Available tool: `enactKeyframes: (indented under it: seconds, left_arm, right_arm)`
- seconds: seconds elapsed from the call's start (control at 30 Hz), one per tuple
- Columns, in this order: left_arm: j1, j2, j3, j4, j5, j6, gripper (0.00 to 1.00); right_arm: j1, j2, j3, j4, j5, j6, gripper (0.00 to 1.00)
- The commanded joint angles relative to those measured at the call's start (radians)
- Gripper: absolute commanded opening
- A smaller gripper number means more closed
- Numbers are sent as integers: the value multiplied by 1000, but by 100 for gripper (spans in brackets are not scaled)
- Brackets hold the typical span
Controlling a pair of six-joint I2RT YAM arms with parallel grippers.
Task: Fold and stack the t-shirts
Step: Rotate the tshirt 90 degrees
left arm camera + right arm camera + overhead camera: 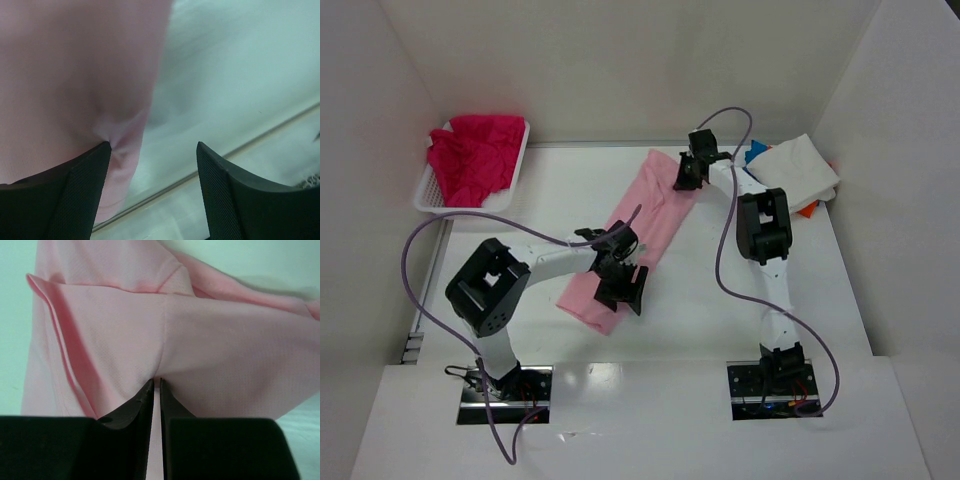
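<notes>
A light pink t-shirt [638, 226] lies folded into a long strip, diagonal across the table's middle. My right gripper [688, 172] is at its far end, shut on a pinch of the pink cloth [165, 335]. My left gripper [621, 284] is over the strip's near end with its jaws wide open; one fingertip [102, 150] touches the pink cloth's edge [75, 75] and the other is over bare table. A magenta-red t-shirt [475, 152] lies crumpled in the white basket [428, 197]. Folded white [798, 170], blue [754, 153] and orange [808, 209] t-shirts are stacked at the back right.
The white lattice basket stands at the back left corner. White walls enclose the table on three sides. Purple cables loop from both arms over the table. A table edge or seam [250, 145] shows in the left wrist view.
</notes>
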Motion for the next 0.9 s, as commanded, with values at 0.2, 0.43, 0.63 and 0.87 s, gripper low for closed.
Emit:
enactKeyframes:
  seconds: [0.2,0.43,0.63,0.87]
  left_arm:
    - [-57,18,74,27,258,144,77]
    - [-41,-148,167,28,85,59,78]
    - [27,-387,86,-15,-224,-66,80]
    - [27,-376,-82,-38,-284,-121,78]
  right_arm:
    - [110,154,241,-45,-107,40,14]
    - [127,86,282,-85,-99,40,18]
    - [107,-107,195,-62,-84,28,20]
    - [107,-235,-94,22,-82,46,20]
